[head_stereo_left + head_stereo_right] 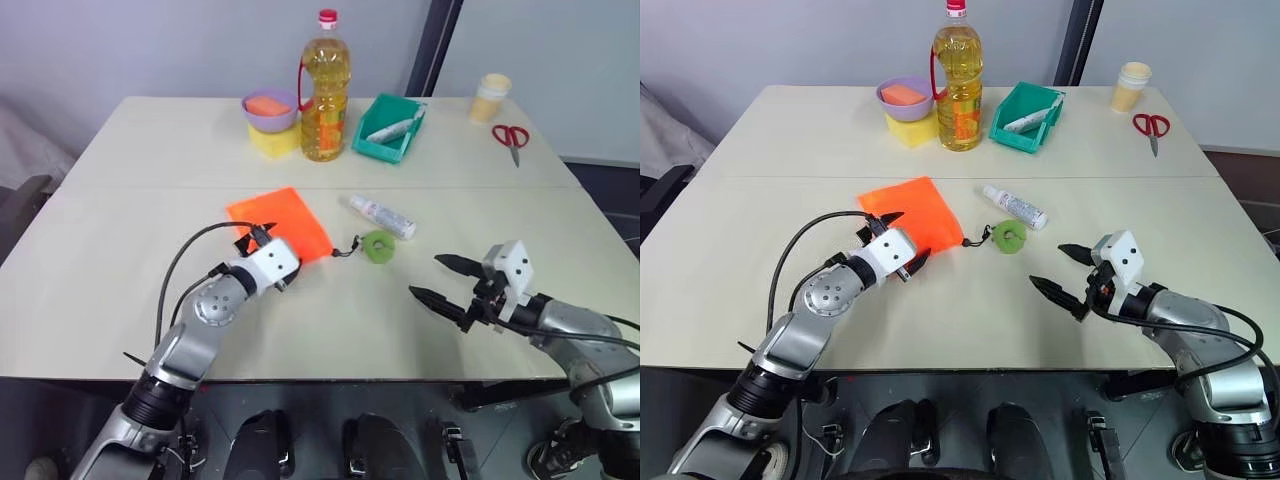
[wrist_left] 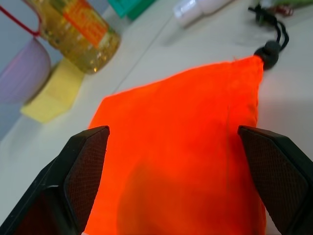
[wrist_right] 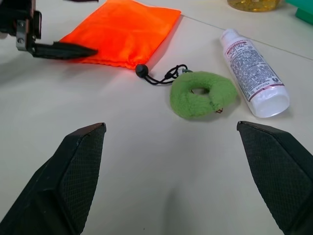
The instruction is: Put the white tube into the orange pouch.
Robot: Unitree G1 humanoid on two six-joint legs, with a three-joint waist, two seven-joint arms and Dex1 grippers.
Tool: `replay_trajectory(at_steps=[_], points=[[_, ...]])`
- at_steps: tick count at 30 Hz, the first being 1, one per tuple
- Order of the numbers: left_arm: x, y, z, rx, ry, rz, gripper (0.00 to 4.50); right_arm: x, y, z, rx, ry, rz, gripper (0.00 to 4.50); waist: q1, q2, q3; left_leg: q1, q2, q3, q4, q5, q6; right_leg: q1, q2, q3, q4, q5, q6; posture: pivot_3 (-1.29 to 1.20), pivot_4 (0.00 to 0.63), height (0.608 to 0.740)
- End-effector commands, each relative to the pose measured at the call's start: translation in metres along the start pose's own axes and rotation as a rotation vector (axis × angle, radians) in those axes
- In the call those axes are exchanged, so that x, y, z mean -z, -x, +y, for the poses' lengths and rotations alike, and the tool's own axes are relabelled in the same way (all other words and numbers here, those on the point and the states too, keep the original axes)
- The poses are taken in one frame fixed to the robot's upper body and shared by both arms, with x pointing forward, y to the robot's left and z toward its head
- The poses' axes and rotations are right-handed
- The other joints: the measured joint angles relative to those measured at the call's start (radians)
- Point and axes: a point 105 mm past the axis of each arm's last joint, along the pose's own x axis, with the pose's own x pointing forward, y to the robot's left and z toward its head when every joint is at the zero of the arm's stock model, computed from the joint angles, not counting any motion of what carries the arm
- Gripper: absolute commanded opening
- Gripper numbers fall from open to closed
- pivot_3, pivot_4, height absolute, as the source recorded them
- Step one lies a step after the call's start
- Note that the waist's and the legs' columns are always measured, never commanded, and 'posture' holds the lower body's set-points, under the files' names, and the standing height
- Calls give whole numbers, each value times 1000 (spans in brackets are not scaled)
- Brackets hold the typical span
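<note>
**White tube lies free beside the pouch, both grippers spread**

The white tube (image 1: 382, 216) lies on its side near the middle of the desk (image 1: 120, 290), its clear cap end pointing toward the near right corner, touched by neither gripper; just beside it on the near side sits the green ring (image 1: 379, 246), joined by a black cord (image 3: 164, 76) to the orange pouch (image 1: 282, 222), which lies flat toward the desk's left side; the left gripper (image 1: 902, 241) sits at the pouch's near edge, fingers wide apart on either side of the fabric, not clamped on it; the right gripper (image 1: 437, 279) hovers near the front edge on the right, fingers also wide apart and holding nothing, pointing toward ring and tube; along the far edge stand a purple bowl (image 1: 270, 108) on a yellow block (image 1: 273, 140), an oil bottle (image 1: 325, 88), a teal tray (image 1: 390, 131), a cup (image 1: 491, 97) and red scissors (image 1: 511, 138)
</note>
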Motion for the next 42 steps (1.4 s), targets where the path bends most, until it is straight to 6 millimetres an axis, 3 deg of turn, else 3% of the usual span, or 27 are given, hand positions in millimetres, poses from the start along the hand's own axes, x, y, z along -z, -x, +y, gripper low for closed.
replay_trajectory(at_steps=[1,5,16,25,33,42], points=[[-19,6,3,-4,-28,-94,4500,-5,3,-2,8,25,-25,4452,0,0,0,0,0,0,0,0,0,0,0,0,0,0,0,0,150,727],[-17,6,-6,25,-60,-85,4500,-4,3,-3,7,23,-24,4452,0,0,0,0,0,0,1,0,0,0,0,0,1,0,0,0,150,727],[6,3,6,-58,-126,45,4500,-2,0,-4,3,25,-28,4452,0,0,0,0,0,0,3,-1,1,0,0,0,3,0,0,0,150,727],[3,6,18,-130,-118,19,4500,-4,1,-3,10,30,-28,4452,0,0,0,0,1,0,8,-2,4,1,0,0,5,0,0,0,150,727],[-4,18,2,-27,-63,-49,4500,-3,0,-4,7,28,-27,4452,-1,0,0,0,1,0,8,-3,4,1,0,0,5,0,0,0,150,727],[7,19,2,-16,-80,4,4500,-2,-3,-3,-2,26,-27,4452,0,0,0,0,1,0,9,-3,4,1,0,0,5,0,0,0,150,727]])
